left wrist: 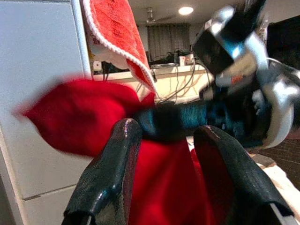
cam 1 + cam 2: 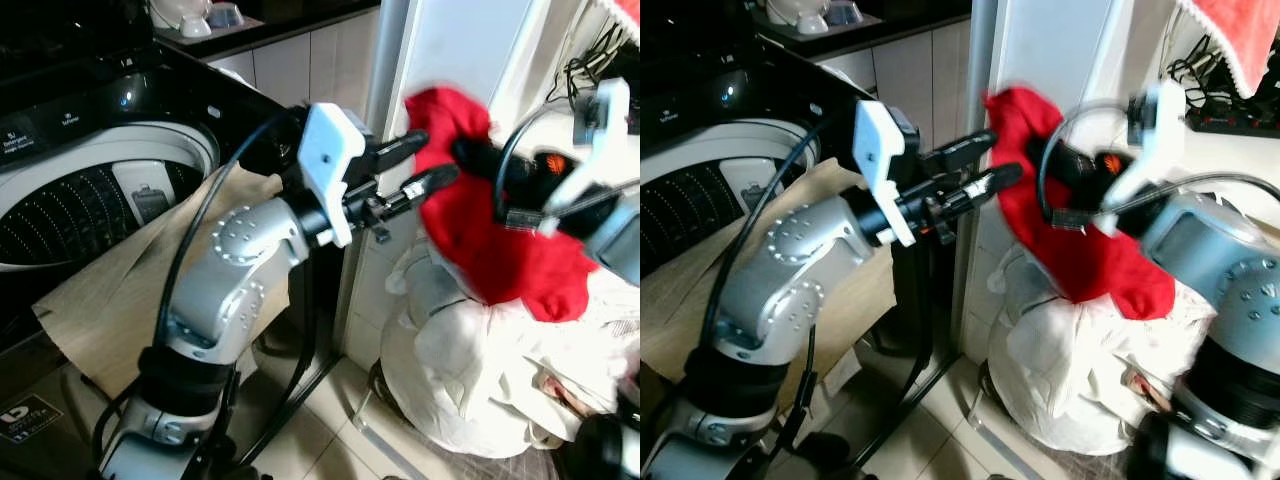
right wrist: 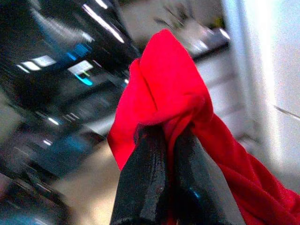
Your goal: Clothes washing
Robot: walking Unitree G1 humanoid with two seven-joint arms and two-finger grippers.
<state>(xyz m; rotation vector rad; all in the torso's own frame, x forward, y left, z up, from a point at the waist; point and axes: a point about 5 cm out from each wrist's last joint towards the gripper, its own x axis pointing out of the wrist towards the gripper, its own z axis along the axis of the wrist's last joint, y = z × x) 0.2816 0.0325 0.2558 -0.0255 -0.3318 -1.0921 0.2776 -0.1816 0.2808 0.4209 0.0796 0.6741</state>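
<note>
While the right gripper point(image 3: 161, 140) pinches a bunched fold of the red cloth point(image 2: 500, 230) with fingers nearly closed, the garment hangs in mid-air above the white laundry pile point(image 2: 480, 380), well right of the washer point(image 2: 100, 190). The left gripper point(image 2: 425, 160) reaches toward it, fingers spread wide and holding nothing, the cloth already between them. Soft, light and limp, the cloth will likely sag and swing; a gathered fold near its top looks the safest hold.
</note>
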